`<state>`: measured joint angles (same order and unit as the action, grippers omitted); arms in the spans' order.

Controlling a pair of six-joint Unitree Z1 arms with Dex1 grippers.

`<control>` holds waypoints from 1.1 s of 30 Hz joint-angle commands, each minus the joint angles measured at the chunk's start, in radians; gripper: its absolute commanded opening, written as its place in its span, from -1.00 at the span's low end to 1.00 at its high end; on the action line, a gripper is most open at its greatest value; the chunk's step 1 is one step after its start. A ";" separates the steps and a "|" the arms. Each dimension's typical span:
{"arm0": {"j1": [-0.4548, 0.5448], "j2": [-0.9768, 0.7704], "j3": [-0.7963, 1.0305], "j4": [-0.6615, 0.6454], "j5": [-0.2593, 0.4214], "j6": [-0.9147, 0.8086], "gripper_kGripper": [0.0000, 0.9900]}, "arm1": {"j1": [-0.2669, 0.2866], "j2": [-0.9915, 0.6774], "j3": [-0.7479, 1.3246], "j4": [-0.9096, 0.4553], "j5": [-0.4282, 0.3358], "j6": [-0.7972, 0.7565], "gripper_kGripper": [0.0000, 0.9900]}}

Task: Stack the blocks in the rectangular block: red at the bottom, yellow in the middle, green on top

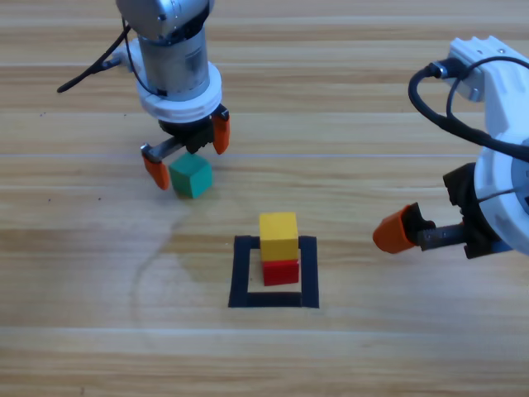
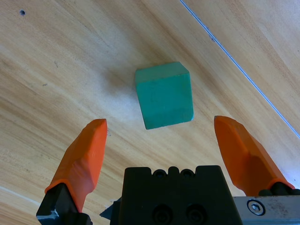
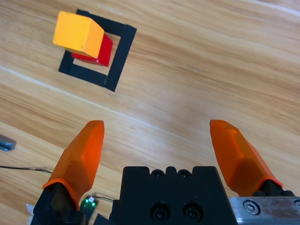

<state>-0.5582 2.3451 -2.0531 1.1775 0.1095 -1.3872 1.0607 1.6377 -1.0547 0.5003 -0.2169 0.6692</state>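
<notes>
The green cube (image 1: 191,176) (image 2: 164,95) rests on the table to the upper left of the rectangular block. My left gripper (image 1: 187,151) (image 2: 161,150) hangs open just above it, one jaw on either side, not touching it. Inside the black tape outline (image 1: 242,273) (image 3: 118,61) the yellow cube (image 1: 278,236) (image 3: 78,34) sits on top of the red cube (image 1: 281,271) (image 3: 104,50). My right gripper (image 1: 397,231) (image 3: 159,150) waits open at the right edge, clear of the stack.
A black cable (image 1: 91,70) trails from the left arm across the upper left of the table. The right arm's cables (image 1: 438,107) loop at the upper right. A thin seam (image 2: 234,61) runs across the wood beyond the green cube.
</notes>
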 commanded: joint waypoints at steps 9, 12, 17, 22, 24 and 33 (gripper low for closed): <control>0.035 0.112 -0.056 0.005 -0.022 -0.004 0.94 | -0.042 0.051 0.004 -0.094 0.016 -0.034 1.00; 0.043 0.118 -0.064 0.005 -0.025 0.004 0.94 | -0.044 0.057 0.002 -0.095 0.014 -0.042 1.00; 0.049 0.131 -0.073 0.005 -0.027 0.014 0.94 | -0.047 0.054 0.007 -0.140 0.053 -0.091 1.00; 0.050 0.149 -0.076 0.005 -0.028 0.016 0.91 | -0.047 0.036 0.021 -0.169 0.036 -0.126 1.00; 0.050 0.154 -0.076 0.005 -0.031 0.017 0.90 | -0.047 0.036 0.025 -0.181 0.018 -0.151 1.00; 0.050 0.169 -0.076 0.004 -0.031 0.019 0.72 | -0.047 0.039 0.102 -0.312 -0.071 -0.270 1.00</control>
<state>-0.5250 2.4585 -2.1292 1.1775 0.0853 -1.3832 1.0393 1.6581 -0.9826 0.2290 -0.2587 0.4557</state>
